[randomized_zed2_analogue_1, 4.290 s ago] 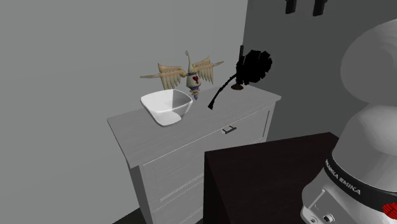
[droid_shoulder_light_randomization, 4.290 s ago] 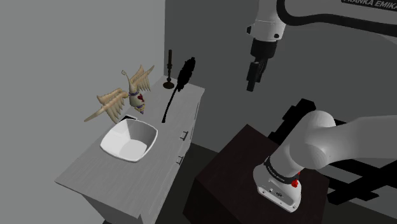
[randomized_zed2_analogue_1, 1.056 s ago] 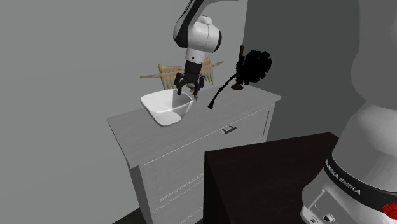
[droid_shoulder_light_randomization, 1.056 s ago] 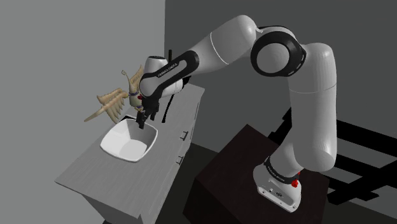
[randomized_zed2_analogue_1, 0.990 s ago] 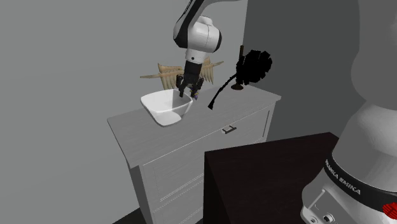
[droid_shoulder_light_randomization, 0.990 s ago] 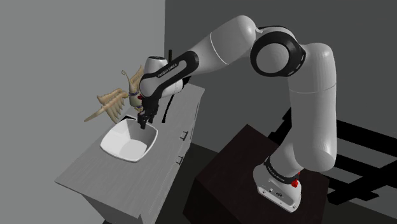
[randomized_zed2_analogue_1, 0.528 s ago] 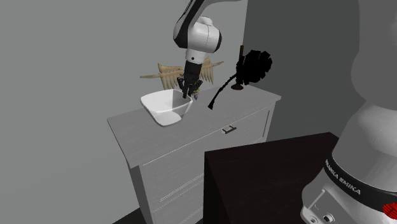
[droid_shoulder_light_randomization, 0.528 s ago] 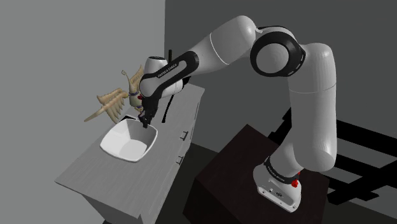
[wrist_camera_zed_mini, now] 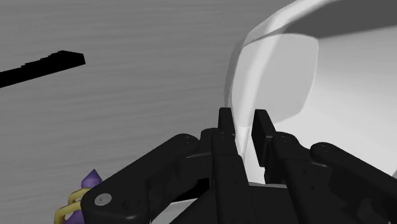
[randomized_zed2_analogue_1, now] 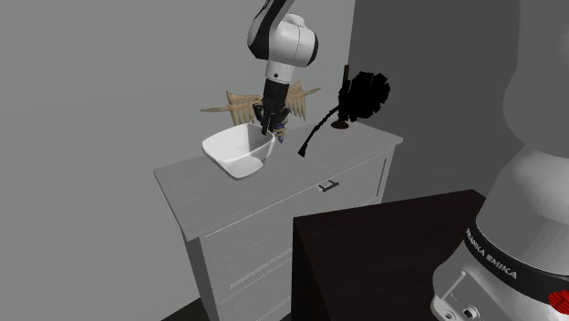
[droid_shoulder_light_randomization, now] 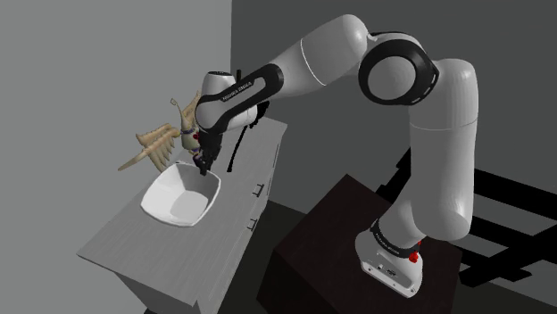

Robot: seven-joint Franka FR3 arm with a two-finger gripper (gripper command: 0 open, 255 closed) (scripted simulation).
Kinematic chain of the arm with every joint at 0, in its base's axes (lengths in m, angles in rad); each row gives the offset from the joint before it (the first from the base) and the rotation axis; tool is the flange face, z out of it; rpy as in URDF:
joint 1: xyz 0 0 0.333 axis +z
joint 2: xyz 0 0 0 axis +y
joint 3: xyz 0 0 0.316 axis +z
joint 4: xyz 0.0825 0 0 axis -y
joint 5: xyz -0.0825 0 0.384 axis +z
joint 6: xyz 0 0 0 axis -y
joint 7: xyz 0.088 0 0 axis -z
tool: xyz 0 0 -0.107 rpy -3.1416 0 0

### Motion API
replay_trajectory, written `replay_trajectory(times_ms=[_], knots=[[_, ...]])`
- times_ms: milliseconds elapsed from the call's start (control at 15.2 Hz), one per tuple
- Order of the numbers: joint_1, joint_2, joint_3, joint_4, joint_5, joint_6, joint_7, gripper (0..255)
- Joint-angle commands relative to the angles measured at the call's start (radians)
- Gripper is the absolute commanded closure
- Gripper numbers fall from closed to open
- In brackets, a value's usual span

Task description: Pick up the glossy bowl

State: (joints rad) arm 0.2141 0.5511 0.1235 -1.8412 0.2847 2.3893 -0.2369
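A grey dresser (droid_shoulder_light_randomization: 116, 245) stands against a grey wall, its top bare toward the shoulder view's lower left. A winged figurine (droid_shoulder_light_randomization: 163, 140) crowds the wall side just behind the bowl (droid_shoulder_light_randomization: 178, 201). A black feathery duster (randomized_zed2_analogue_1: 363, 96) and a dark candlestick (droid_shoulder_light_randomization: 237, 96) take up the far end. The bowl sits mid-top, nearer the back edge. It is white, rounded-square and thin-walled, with a soft sheen inside. The gripper (wrist_camera_zed_mini: 243, 122) pinches its rim at the corner nearest the figurine, one finger inside the wall and one outside. Whether its base touches the top cannot be told.
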Motion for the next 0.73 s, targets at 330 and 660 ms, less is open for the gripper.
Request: replay_trajectory(times_ms=[330,660], knots=[[-0.003,-0.066,-0.004,0.005,-0.008,-0.07,0.018,255],[-0.003,-0.093,-0.005,0.011,-0.011,-0.101,0.026,255]])
